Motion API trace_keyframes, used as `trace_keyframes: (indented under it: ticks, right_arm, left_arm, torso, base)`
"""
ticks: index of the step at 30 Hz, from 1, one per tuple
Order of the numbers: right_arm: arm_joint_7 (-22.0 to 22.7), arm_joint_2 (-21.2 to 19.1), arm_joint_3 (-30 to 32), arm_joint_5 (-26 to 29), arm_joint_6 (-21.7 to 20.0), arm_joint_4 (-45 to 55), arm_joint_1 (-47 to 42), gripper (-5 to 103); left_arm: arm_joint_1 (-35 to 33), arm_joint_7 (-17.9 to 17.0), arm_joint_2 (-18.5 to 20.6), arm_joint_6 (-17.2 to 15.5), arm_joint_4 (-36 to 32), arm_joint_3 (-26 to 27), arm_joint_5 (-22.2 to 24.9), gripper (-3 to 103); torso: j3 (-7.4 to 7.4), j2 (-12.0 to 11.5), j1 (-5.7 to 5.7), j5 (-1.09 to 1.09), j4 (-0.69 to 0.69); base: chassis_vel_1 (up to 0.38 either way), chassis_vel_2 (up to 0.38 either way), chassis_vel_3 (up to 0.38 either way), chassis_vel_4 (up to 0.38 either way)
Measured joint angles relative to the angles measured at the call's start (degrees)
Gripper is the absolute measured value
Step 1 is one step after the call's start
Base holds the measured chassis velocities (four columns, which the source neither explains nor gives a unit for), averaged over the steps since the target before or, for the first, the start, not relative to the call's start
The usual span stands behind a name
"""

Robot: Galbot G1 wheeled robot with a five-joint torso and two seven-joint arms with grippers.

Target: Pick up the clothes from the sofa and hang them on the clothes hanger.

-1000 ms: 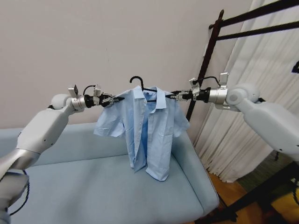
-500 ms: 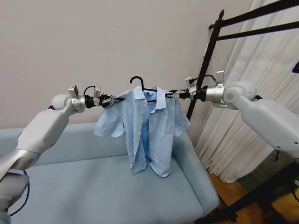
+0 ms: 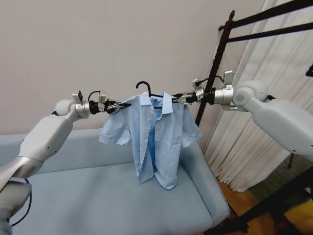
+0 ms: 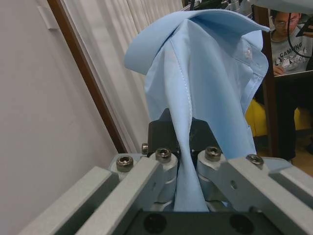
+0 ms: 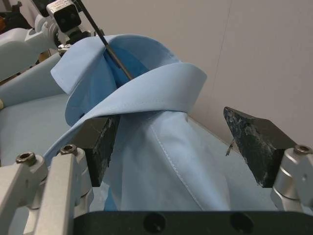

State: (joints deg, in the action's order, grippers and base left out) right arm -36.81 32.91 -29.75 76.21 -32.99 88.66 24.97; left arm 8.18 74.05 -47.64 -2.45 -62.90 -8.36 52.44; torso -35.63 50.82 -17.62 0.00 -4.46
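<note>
The shirt (image 3: pixel 156 142) was hung on the hanger (image 3: pixel 143 84) above the sofa (image 3: pixel 98 205), in front of the wall (image 3: pixel 73 49). It was flanked by 2 grippers: the left gripper (image 3: pixel 117 105) was clamped on the shoulder at the robot's left, and the right gripper (image 3: pixel 177 100) was set with pads spread around the other shoulder. The rack (image 3: pixel 219 54) was placed right of the sofa, before the curtain (image 3: pixel 254 142).

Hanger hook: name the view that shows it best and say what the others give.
Head view: the black hanger hook stands clear above the shirt collar against the wall. The right wrist view gives its thin stem entering the collar; the left wrist view gives cloth pinched in the left gripper.
</note>
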Motion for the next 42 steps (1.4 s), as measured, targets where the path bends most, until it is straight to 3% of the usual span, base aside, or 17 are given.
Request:
trace_keyframes:
  ticks: [15, 19, 29, 33, 35, 38, 42]
  right_arm:
    - [0.04, 0.75, -1.94, 0.44, -0.25, 0.90, 1.60, 66]
    - [0.29, 1.24, -2.55, 0.58, -0.29, 0.64, 2.35, 53]
    - [0.63, 0.98, -2.89, 0.68, -0.32, 1.27, 1.75, 40]
    - [1.35, 0.95, -2.70, 1.01, -0.30, 1.40, 1.62, 19]
    - [1.47, 0.95, -2.66, 1.08, -0.26, 1.44, 1.58, 19]
    - [1.90, 0.94, -2.50, 1.38, -0.12, 1.69, 1.47, 3]
    - [2.50, 1.00, -1.87, 1.52, 0.01, 1.92, 1.02, 2]
  left_arm:
    - [-0.23, 0.55, -0.98, 1.41, 1.03, 0.12, -0.58, 3]
    - [-0.27, 0.71, -1.19, 1.61, 1.24, 0.14, -0.65, 3]
    - [0.74, 0.81, -1.87, 2.27, 2.29, 0.16, -0.63, 3]
    - [0.76, 0.70, -2.07, 2.52, 2.45, 0.15, -0.47, 3]
    - [0.76, 0.68, -2.11, 2.53, 2.45, 0.15, -0.46, 3]
    - [0.77, 0.56, -2.18, 2.57, 2.45, 0.15, -0.42, 3]
    - [0.79, -0.18, -2.18, 2.69, 2.27, 0.14, -0.37, 3]
  torso:
    - [0.00, 0.00, 0.00, 0.00, 0.00]
    - [0.00, 0.00, 0.00, 0.00, 0.01]
    - [0.00, 0.00, 0.00, 0.01, 0.00]
    - [0.00, 0.00, 0.00, 0.00, 0.00]
    - [0.00, 0.00, 0.00, 0.00, 0.00]
    - [0.00, 0.00, 0.00, 0.00, 0.00]
    - [0.00, 0.00, 0.00, 0.00, 0.00]
  base:
    - [0.000, 0.000, 0.000, 0.000]
    - [0.000, 0.000, 0.000, 0.000]
    - [0.000, 0.000, 0.000, 0.000]
    - [0.000, 0.000, 0.000, 0.000]
    - [0.000, 0.000, 0.000, 0.000]
    - [0.000, 0.000, 0.000, 0.000]
    - [0.000, 0.000, 0.000, 0.000]
